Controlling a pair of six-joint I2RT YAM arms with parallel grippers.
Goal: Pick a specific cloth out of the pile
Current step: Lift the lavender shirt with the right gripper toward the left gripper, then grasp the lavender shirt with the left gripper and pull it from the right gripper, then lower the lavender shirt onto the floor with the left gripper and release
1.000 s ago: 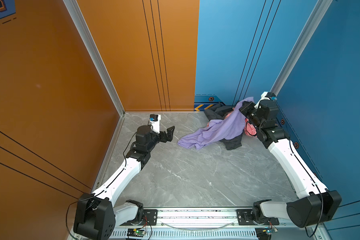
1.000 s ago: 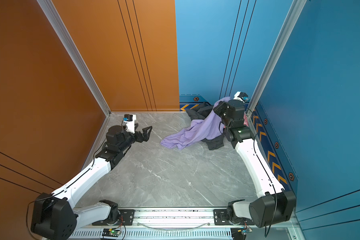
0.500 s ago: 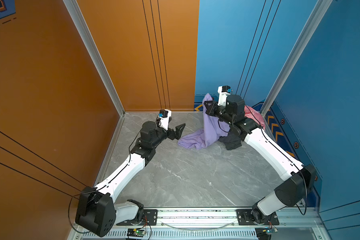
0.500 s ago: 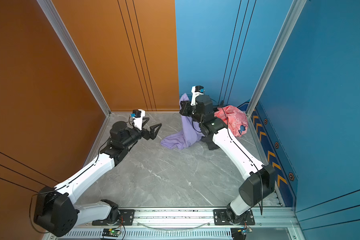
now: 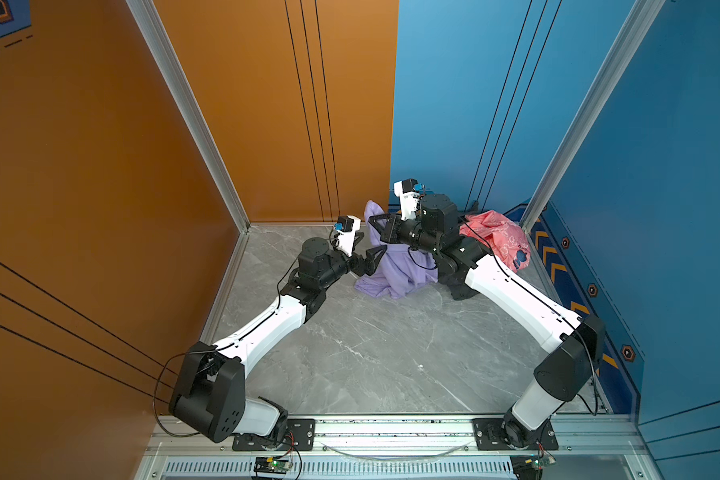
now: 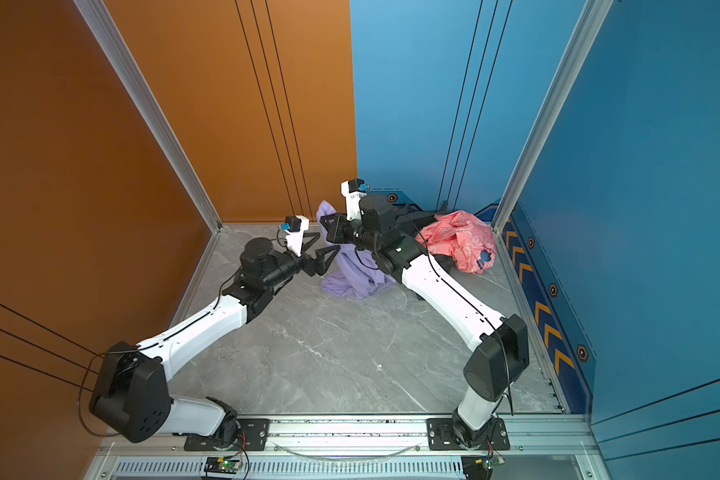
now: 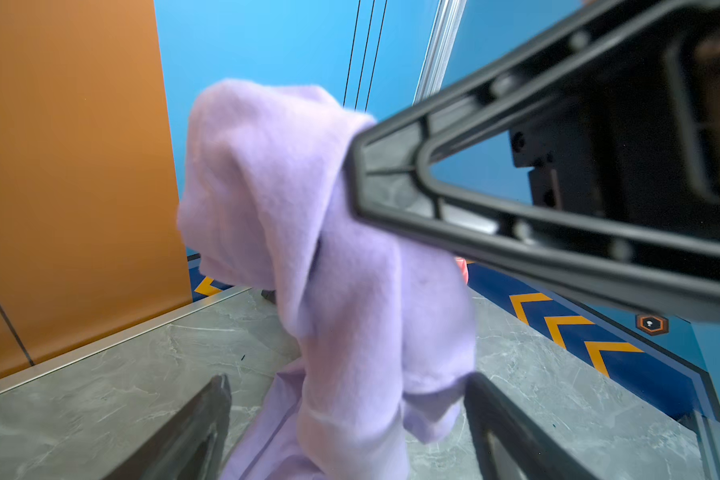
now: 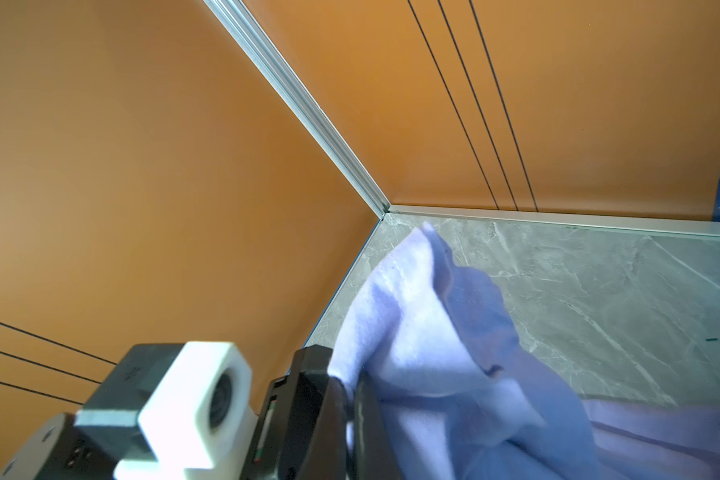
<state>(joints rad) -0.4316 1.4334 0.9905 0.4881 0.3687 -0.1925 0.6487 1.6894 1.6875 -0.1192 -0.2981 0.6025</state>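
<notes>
Lilac cloth (image 5: 395, 270) hangs pinched in the right gripper (image 5: 374, 224), held up beside the pile (image 5: 495, 239) to pull it free. The left gripper (image 5: 371, 243) spreads its fingers around it, ready to help.

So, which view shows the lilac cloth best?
The left wrist view: the cloth hangs close and large from the shut right pincer. Both top views show it small, its lower end on the table, partly behind the right arm. The right wrist view shows the pinched top fold and some of the cloth below it.
</notes>
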